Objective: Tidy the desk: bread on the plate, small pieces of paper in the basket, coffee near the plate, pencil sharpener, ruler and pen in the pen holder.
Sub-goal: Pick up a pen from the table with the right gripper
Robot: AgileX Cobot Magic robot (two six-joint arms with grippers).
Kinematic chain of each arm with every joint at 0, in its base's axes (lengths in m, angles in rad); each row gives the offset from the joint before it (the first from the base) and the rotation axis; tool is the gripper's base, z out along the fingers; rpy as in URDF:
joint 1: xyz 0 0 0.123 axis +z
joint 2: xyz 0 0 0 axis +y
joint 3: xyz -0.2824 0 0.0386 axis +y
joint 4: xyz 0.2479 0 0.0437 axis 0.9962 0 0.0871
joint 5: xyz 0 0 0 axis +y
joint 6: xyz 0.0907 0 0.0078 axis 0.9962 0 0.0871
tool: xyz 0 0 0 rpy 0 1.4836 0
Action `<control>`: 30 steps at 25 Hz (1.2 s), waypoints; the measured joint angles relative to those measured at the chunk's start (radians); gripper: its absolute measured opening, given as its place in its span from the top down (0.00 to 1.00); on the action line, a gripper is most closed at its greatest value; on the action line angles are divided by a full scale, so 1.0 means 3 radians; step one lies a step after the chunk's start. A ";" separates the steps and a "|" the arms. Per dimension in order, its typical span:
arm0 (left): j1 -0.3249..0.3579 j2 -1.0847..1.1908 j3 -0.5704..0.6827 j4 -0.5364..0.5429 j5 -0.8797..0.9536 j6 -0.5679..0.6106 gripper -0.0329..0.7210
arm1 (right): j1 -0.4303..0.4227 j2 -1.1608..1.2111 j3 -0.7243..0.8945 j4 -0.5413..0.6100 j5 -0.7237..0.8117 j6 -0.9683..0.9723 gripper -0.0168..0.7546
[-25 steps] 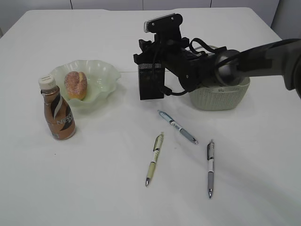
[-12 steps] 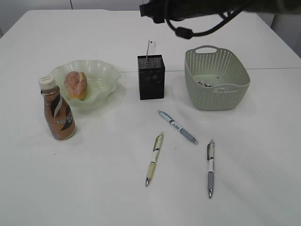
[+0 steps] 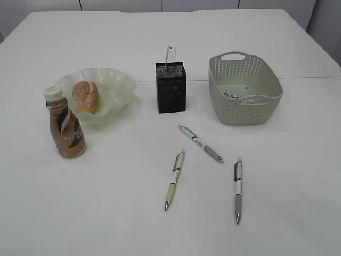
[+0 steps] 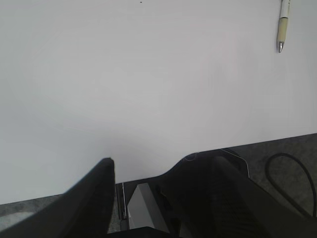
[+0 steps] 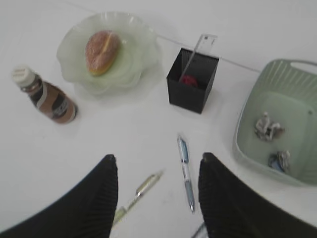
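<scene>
The bread (image 3: 85, 96) lies in the wavy green plate (image 3: 116, 76), and the coffee (image 3: 65, 128) stands upright just in front of it. The ruler (image 3: 170, 55) pokes out of the black mesh pen holder (image 3: 171, 89). From above, something small and red (image 5: 188, 79) shows inside the holder; I cannot tell if it is the pencil sharpener. Crumpled paper (image 5: 267, 126) lies in the basket (image 3: 246, 109). Three pens lie loose on the desk: blue (image 3: 201, 144), yellow-green (image 3: 175, 180), grey (image 3: 237, 190). My right gripper (image 5: 157, 157) hangs open and empty high above them. My left gripper (image 4: 148, 161) is open and empty at the desk's front edge.
Neither arm shows in the exterior view. In the left wrist view the desk's edge (image 4: 277, 141) runs across, with dark floor and a cable below, and the tip of the yellow-green pen (image 4: 282, 25) shows at the top right.
My right arm, which was down at the pen holder, has risen and left the exterior view. The ruler now stands in the holder. Nothing else moved.
</scene>
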 joint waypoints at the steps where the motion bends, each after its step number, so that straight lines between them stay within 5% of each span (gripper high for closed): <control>1: 0.0000 0.0000 0.0000 0.0000 0.0000 0.0000 0.37 | 0.0000 -0.0066 0.0000 0.0000 0.0166 0.0000 0.44; 7: 0.0000 0.0000 0.0000 0.0000 0.0000 0.0000 0.37 | 0.0000 -0.0237 -0.0002 0.0000 0.0731 0.0261 0.44; 17: 0.0000 0.0000 0.0000 -0.0001 0.0000 -0.0002 0.37 | 0.0000 -0.0237 0.0753 -0.0344 0.0758 0.1641 0.44; 22: 0.0000 0.0000 0.0000 -0.0001 0.0000 -0.0002 0.37 | 0.0000 -0.0080 0.1259 -0.0391 0.0751 0.1964 0.44; 30: 0.0000 0.0000 0.0000 -0.0001 0.0000 -0.0002 0.37 | 0.0000 0.0632 0.1348 -0.0329 0.0560 0.2097 0.44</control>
